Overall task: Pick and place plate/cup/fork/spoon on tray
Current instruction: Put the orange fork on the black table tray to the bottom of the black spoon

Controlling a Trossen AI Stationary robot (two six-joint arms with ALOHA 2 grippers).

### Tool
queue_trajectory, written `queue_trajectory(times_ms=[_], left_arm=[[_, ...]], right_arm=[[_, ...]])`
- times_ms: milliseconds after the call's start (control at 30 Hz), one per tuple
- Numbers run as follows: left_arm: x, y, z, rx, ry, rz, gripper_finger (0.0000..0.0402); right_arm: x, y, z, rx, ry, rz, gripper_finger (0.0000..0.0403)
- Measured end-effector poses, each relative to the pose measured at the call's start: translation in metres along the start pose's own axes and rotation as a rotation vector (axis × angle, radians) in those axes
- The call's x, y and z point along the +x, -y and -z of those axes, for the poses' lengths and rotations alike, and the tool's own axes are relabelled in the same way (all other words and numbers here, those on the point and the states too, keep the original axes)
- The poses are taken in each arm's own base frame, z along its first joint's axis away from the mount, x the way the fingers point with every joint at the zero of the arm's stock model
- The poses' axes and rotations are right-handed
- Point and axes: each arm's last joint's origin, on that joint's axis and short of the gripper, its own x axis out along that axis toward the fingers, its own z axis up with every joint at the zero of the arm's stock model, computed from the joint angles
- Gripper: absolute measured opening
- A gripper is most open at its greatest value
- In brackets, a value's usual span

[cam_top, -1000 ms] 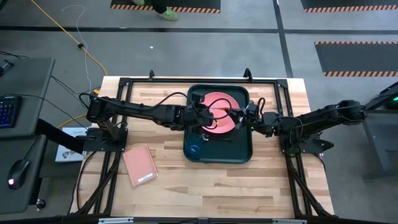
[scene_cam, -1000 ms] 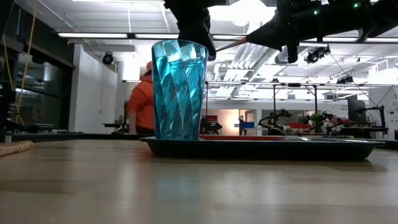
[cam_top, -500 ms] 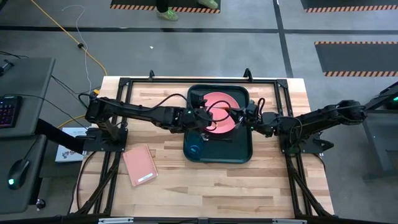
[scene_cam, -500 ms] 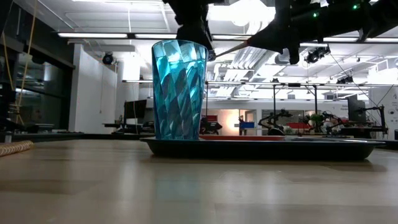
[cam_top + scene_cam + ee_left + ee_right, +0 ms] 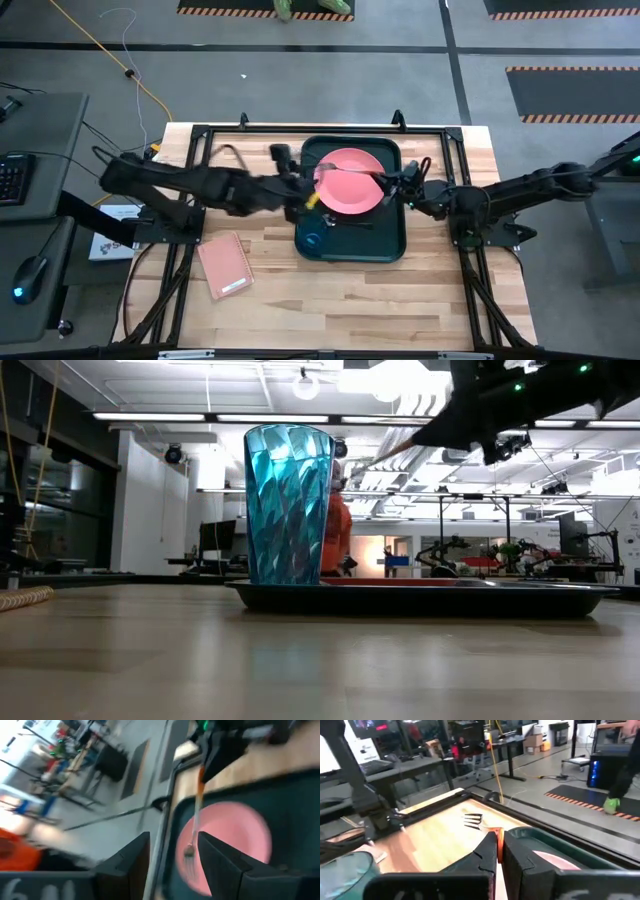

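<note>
The dark tray (image 5: pixel 390 245) lies mid-table with the pink plate (image 5: pixel 350 185) on its far half. The teal cup (image 5: pixel 311 241) (image 5: pixel 290 505) stands upright in its near left corner. A slim dark shape (image 5: pixel 350 223), seemingly the spoon, lies on the tray floor before the plate. My right gripper (image 5: pixel 402 186) (image 5: pixel 498 839) is shut on the fork (image 5: pixel 196 815), whose tines (image 5: pixel 474 821) reach out over the plate. My left gripper (image 5: pixel 303 197) (image 5: pixel 173 837) is open with nothing between its fingers. It hangs at the tray's left rim, facing the plate. My right gripper pinches the fork's orange handle (image 5: pixel 498 846) between its two fingers, at the handle's free end. The fingers come from the table's right and lie along the fork. The fork sticks out ahead of them, clear above the plate, slanting down toward its tines (image 5: pixel 189 852).
A pink notebook (image 5: pixel 225 266) lies on the near left of the table. Black frame rails (image 5: pixel 300 130) run around the work area. A person in orange (image 5: pixel 338 530) stands in the room behind the cup, and feet (image 5: pixel 312 8) show beyond the far edge.
My left gripper has drawn back from above the plate toward the table's left edge and has left the low view. The fork has stayed above the plate in my right gripper.
</note>
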Motion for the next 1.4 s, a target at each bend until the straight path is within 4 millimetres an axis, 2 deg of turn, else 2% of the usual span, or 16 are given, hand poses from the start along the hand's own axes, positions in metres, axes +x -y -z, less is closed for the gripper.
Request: queue_trajectory(times_ms=[100,233,500,600,733,867,1033,1233,1400], left_arm=[[-0.022,-0.008,0.009,-0.1,0.083,0.051,0.0156],[-0.036,0.001,0.036,-0.16,0.19,0.052,0.0156],[-0.038,0.037,0.119,-0.314,0.48,-0.025,0.0156],[-0.042,0.042,0.143,-0.377,0.611,-0.04,0.0156],[-0.048,0.043,0.163,-0.433,0.715,-0.021,0.0156],[-0.053,0.038,0.166,-0.461,0.74,-0.021,0.0156],[-0.054,0.036,0.166,-0.49,0.747,-0.015,0.0156],[-0.054,0.037,0.166,-0.499,0.746,-0.01,0.0156],[-0.054,0.037,0.166,-0.513,0.746,-0.005,0.0156]], right_arm=[[-0.01,0.0,-0.003,-0.002,-0.008,-0.004,0.0],[-0.021,-0.002,-0.004,-0.003,-0.027,-0.004,0.0],[-0.029,-0.005,0.003,0.022,-0.076,0.004,0.0],[-0.03,-0.008,0.005,0.042,-0.093,-0.017,0.0],[-0.035,-0.012,0.014,0.078,-0.159,-0.043,0.0],[-0.047,-0.023,0.028,0.107,-0.234,-0.078,0.0],[-0.066,-0.038,0.039,0.14,-0.228,-0.073,0.0],[-0.085,-0.045,0.061,0.218,-0.264,-0.028,0.0],[-0.091,-0.054,0.074,0.27,-0.252,-0.025,0.0]])
